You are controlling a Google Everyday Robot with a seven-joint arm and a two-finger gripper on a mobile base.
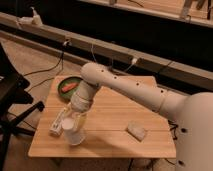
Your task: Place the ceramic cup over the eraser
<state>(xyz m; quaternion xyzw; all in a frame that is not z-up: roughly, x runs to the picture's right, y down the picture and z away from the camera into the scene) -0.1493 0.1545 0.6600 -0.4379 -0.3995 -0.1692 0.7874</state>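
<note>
Gripper (75, 119) hangs at lower left of the frame, right atop the white ceramic cup (74, 135) on the wooden table (112, 107); whether it holds the cup cannot be told. The pale eraser (136, 130) lies well apart toward lower right. A green plate (69, 86) sits farther up.

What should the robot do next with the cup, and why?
Probably grasp and carry the ceramic cup across toward the eraser. The gripper sits at the cup's top; the eraser lies uncovered on the table, apart from the cup.
</note>
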